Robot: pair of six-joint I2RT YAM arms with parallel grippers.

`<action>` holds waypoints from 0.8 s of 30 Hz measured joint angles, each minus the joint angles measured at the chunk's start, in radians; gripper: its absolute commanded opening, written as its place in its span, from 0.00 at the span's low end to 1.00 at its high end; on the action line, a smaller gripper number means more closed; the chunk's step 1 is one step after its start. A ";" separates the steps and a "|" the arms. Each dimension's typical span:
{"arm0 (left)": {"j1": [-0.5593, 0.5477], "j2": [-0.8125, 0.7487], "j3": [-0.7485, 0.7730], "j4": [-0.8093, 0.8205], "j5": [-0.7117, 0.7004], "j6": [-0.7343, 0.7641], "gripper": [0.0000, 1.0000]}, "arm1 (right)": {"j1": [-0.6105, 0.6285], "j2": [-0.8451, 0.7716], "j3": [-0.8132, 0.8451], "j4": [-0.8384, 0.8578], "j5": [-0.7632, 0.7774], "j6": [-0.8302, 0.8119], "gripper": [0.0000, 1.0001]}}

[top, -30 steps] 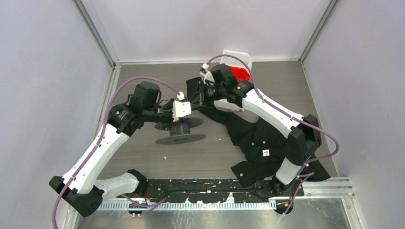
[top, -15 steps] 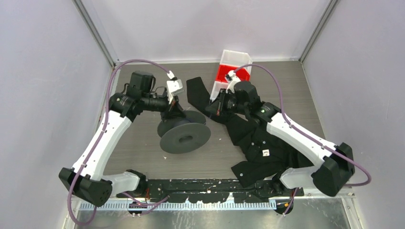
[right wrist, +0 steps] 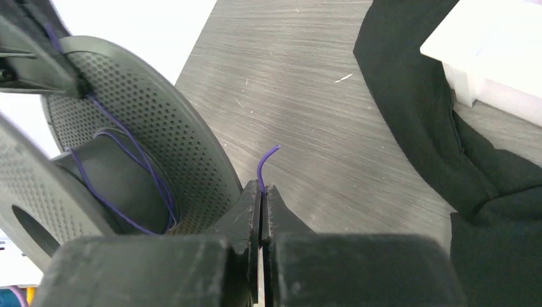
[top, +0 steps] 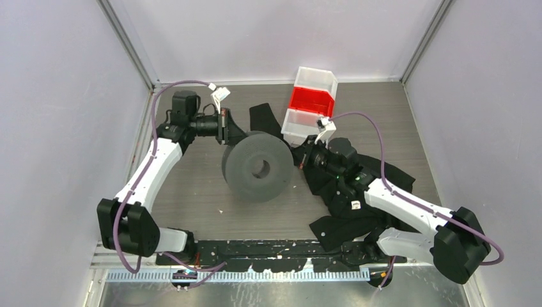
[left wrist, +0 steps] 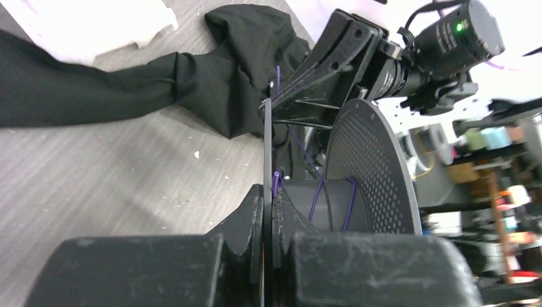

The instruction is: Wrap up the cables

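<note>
I see a robot lab cell: plain pale walls (top: 268,38), aluminium corner posts (top: 128,43), arms (top: 150,174) bolted at the tabletop (top: 377,115) edge.

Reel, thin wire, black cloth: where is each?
reel (top: 275,174), top view, on its round flange face.
thin wire (right wrist: 259,176), right wrist view, on its upright free end.
black cloth (left wrist: 89,93), left wrist view, on its long strip.
</note>
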 measured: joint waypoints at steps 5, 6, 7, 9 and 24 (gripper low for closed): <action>0.045 0.031 -0.143 0.292 0.060 -0.299 0.00 | 0.000 -0.002 -0.056 0.122 0.000 -0.031 0.01; 0.055 0.039 -0.175 0.368 0.068 -0.369 0.00 | 0.000 -0.001 -0.069 0.154 0.000 -0.032 0.00; 0.067 0.050 -0.204 0.447 0.074 -0.443 0.00 | 0.000 0.001 -0.083 0.187 -0.002 -0.034 0.00; 0.086 0.074 -0.243 0.572 0.072 -0.557 0.00 | 0.006 0.010 -0.095 0.238 -0.011 -0.034 0.01; 0.191 0.372 -0.497 1.448 -0.040 -1.347 0.00 | 0.094 0.197 -0.060 0.429 0.031 -0.070 0.01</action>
